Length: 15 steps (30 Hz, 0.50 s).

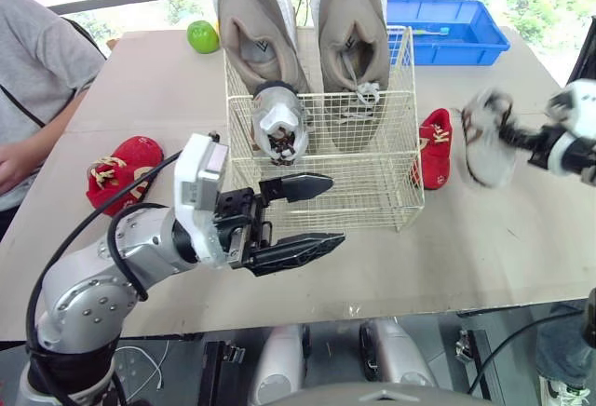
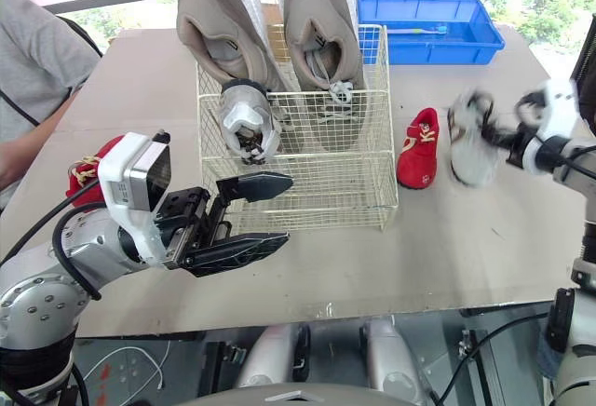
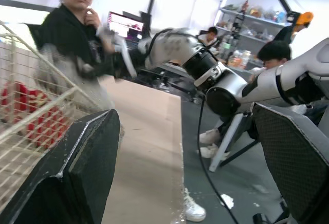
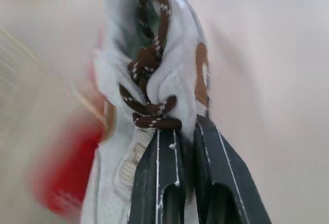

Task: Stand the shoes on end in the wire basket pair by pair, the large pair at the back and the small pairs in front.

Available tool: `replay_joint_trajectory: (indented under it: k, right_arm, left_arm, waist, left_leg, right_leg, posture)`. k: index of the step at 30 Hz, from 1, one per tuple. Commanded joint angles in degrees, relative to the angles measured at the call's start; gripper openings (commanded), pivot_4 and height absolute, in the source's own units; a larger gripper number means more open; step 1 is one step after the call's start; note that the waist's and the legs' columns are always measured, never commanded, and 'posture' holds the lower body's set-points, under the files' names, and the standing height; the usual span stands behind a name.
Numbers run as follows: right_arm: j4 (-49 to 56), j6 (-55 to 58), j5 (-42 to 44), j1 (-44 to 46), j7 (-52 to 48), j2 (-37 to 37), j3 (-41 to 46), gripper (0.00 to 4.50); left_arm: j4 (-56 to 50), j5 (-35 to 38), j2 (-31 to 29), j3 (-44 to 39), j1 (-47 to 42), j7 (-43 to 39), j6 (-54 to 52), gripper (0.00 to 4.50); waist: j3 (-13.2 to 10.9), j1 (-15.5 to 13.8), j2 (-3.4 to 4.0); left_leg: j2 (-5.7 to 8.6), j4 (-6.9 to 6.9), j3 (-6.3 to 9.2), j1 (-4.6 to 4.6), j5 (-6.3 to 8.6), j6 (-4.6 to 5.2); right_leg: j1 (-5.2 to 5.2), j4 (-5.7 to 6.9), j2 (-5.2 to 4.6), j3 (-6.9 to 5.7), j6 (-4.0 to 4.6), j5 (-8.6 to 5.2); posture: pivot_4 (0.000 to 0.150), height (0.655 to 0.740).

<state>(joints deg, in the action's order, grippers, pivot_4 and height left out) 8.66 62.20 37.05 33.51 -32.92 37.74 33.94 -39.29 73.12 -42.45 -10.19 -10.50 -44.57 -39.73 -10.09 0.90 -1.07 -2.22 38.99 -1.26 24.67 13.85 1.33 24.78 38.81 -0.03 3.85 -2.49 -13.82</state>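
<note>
A wire basket [image 1: 402,169] stands mid-table. Two large beige shoes [image 1: 256,29] [image 1: 352,24] stand on end along its back. A small grey shoe with brown laces [image 1: 277,122] stands in front of the left one, inside the basket. My left gripper [image 1: 335,210] hovers open and empty at the basket's near side. To the basket's right, my right gripper [image 1: 521,136] is shut on the matching small white-grey shoe [image 1: 488,141], held above the table; the right wrist view shows its fingers [image 4: 159,183] pinching the shoe [image 4: 149,80] at the laces. One red shoe [image 1: 434,148] lies beside the basket's right wall, another [image 1: 123,171] at the left.
A green apple [image 1: 203,35] sits behind the basket on the left. A blue bin [image 1: 447,29] is at the back right. A person in a grey top [image 1: 37,80] sits at the table's left edge, close to the left red shoe.
</note>
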Motion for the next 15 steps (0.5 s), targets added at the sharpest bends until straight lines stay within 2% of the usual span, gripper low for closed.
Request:
replay_joint_trajectory:
  k: [1, 3, 6, 8, 12, 15]
  right_arm:
    - [12.69, 1.41, 10.85, -0.46, 3.95, -3.08, 7.89, 0.06]
    - [15.9, 1.18, 14.89, -0.63, 7.48, -5.58, 9.67, 0.06]
    - [27.81, -9.34, 15.9, -0.14, 11.11, -14.02, 3.91, 0.06]
    - [32.01, -12.87, 15.66, 0.7, 13.91, -19.5, -1.98, 0.06]
    - [33.68, -24.46, 1.34, -3.46, 14.85, -24.39, -18.69, 0.06]
    - [32.51, -31.57, -4.14, -5.89, 15.5, -26.91, -24.09, 0.06]
  left_arm:
    - [0.05, 0.28, 0.46, 0.48, -0.95, -0.76, 0.45, 4.44]
    - [0.45, 0.84, 0.99, 0.52, -1.31, -0.27, 0.41, 4.44]
    - [0.79, 2.52, 1.37, -0.29, -1.33, 1.34, 0.3, 4.44]
    - [0.49, 2.87, 1.17, -1.42, -0.51, 2.5, 0.51, 4.44]
    - [-0.8, 2.09, 0.71, -5.93, 3.34, 2.95, 2.2, 4.44]
    - [-1.25, 1.26, -0.01, -9.94, 6.65, 1.38, 3.45, 4.44]
  waist:
    - [0.01, 0.17, -0.01]
    - [0.01, 0.24, -0.01]
    - [0.01, 0.34, 0.01]
    - [0.01, 1.08, 0.09]
    - [0.05, 1.44, 0.04]
    - [0.04, 1.17, 0.05]
  left_leg:
    - [-0.02, 0.0, 0.0, -0.03, 0.0, 0.0]
    - [-0.03, 0.0, -0.02, -0.07, 0.0, 0.0]
    - [0.0, 0.01, -0.05, -0.08, 0.0, 0.0]
    - [-0.02, 0.0, 0.0, -0.07, 0.0, 0.0]
    - [-0.04, -0.11, 0.11, -0.07, -0.01, -0.01]
    - [-0.04, -0.13, 0.1, -0.01, -0.01, -0.02]
  right_leg:
    - [-0.01, 0.02, 0.03, -0.04, 0.0, 0.0]
    - [-0.03, 0.04, 0.04, -0.04, 0.01, 0.0]
    - [-0.03, 0.05, 0.02, 0.02, 0.01, 0.01]
    - [0.0, 0.09, 0.04, 0.04, 0.0, 0.0]
    - [0.03, 0.03, 0.01, -0.01, 0.02, 0.0]
    - [0.06, 0.0, -0.09, -0.01, 0.02, -0.01]
  posture:
    - [0.15, 0.74]
    - [0.15, 0.74]
    - [0.15, 0.74]
    - [0.15, 0.74]
    - [0.15, 0.74]
    - [0.15, 0.74]
